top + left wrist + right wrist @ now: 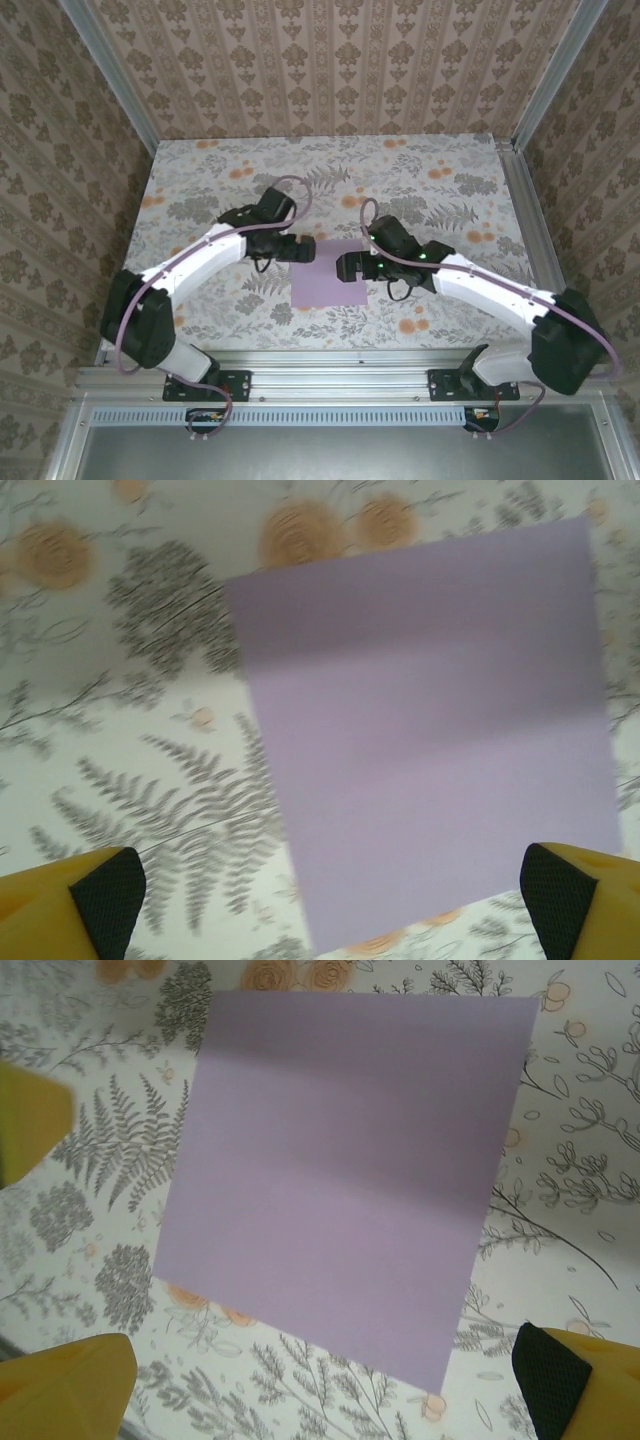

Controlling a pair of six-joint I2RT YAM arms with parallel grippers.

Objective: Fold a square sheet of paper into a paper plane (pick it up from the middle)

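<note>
Thin square sheet of pale lilac paper lies flat on the floral bench between left pincer and right pincer, both wide open and empty. A pinch could skid or crumple it.

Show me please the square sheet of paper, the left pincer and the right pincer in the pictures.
square sheet of paper (pixel 325 280): top view, middle of its lilac surface.
left pincer (pixel 332 892): left wrist view, midway between its open fingertips.
right pincer (pixel 320 1368): right wrist view, midway between its open fingertips.
</note>
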